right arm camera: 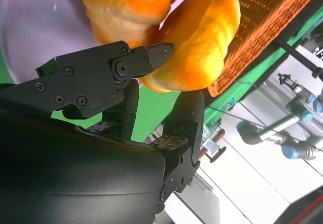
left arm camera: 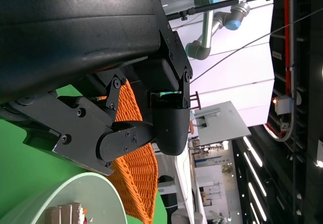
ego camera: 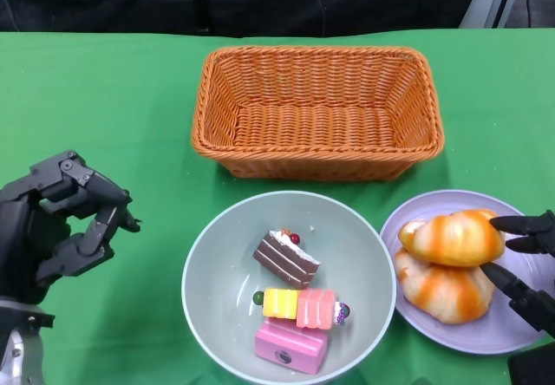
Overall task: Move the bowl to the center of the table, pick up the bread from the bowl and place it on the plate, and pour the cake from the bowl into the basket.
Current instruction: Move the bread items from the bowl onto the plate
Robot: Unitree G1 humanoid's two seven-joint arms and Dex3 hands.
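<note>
- the bread step looks all but finished: two bread rolls (ego camera: 451, 264) lie stacked on the lilac plate (ego camera: 486, 337) at the right of the green surface (ego camera: 104, 99), and none remains in the bowl (ego camera: 212, 255).
- the bowl sits near the middle of the surface, just in front of the wicker basket (ego camera: 317, 112) and just beside the plate; whether the two rims touch i cannot tell.
- inside the bowl are the cakes only — a chocolate slice (ego camera: 286, 257), a yellow-and-pink piece (ego camera: 299, 307) and a pink block (ego camera: 290, 343).
- right hand (ego camera: 520, 268): fingers spread around the right end of the rolls; in the right wrist view one fingertip (right arm camera: 156, 52) lies at or against the bread (right arm camera: 202, 42). it looks more like a loose, parted hold than a firm pinch, and i cannot tell for certain whether it grips.
- left hand (ego camera: 65, 220): hovering over bare surface left of the bowl, well apart from it, fingers curled inward around nothing.
- judgement on what comes next: the right hand needs to clear the plate without dragging the upper roll off, then the bowl must be gripped by its rim, lifted over the basket's near wall and tipped — slowly, since three loose cakes will slide at once.
</note>
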